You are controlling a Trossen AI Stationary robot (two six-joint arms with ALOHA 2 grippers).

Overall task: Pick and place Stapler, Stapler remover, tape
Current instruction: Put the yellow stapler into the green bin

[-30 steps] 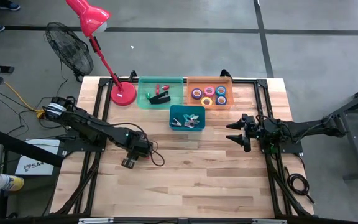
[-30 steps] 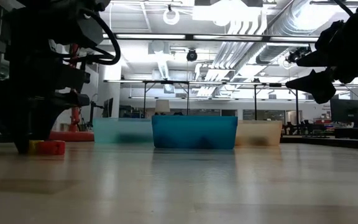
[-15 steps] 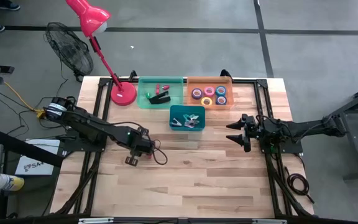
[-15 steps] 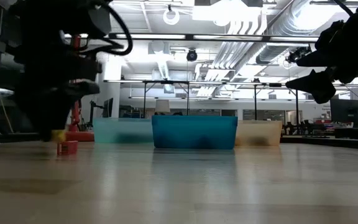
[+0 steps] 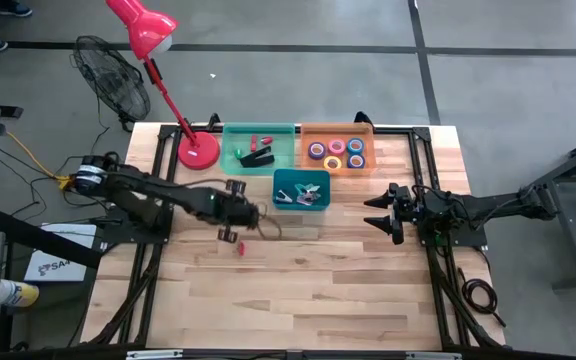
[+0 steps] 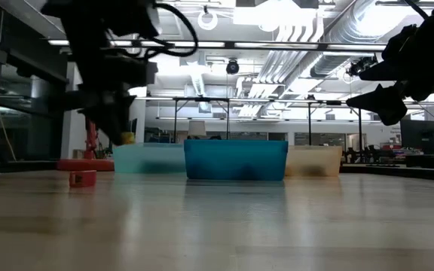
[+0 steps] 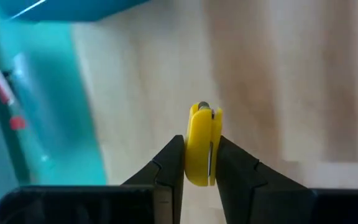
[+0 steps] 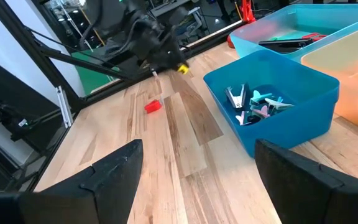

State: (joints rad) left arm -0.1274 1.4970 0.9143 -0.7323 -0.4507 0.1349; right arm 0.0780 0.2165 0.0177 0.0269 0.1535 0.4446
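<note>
Since a second ago my left gripper (image 5: 236, 215) has swung up off the bare wood and travelled toward the green bin, carrying a small yellow piece and leaving a small red piece (image 5: 238, 247) behind on the table (image 5: 348, 290). In the left wrist view my fingers (image 7: 166, 168) are clamped together on the yellow staple remover (image 7: 200, 152), which stands upright between them with its top poking clear. I judge it to be a staple remover by its shape; the blue bin already holds similar small clips (image 8: 253, 102).

Taking the blue bin as the landmark: my left gripper hangs just beside its left wall, above the table. The red piece lies on the wood nearer the table's front edge, well apart from the bin. The green bin (image 5: 230, 160) sits behind the blue bin to the left and holds the black stapler (image 5: 258, 157). The orange bin (image 5: 368, 168) sits behind it to the right and holds the tape rolls (image 5: 336, 153). My right gripper (image 5: 380, 213) waits to the right of the blue bin, fingers spread wide, holding nothing.

To do this step well, I should carry the remover fully over the green bin's rim, lower it inside the walls, and only then part my fingers.
</note>
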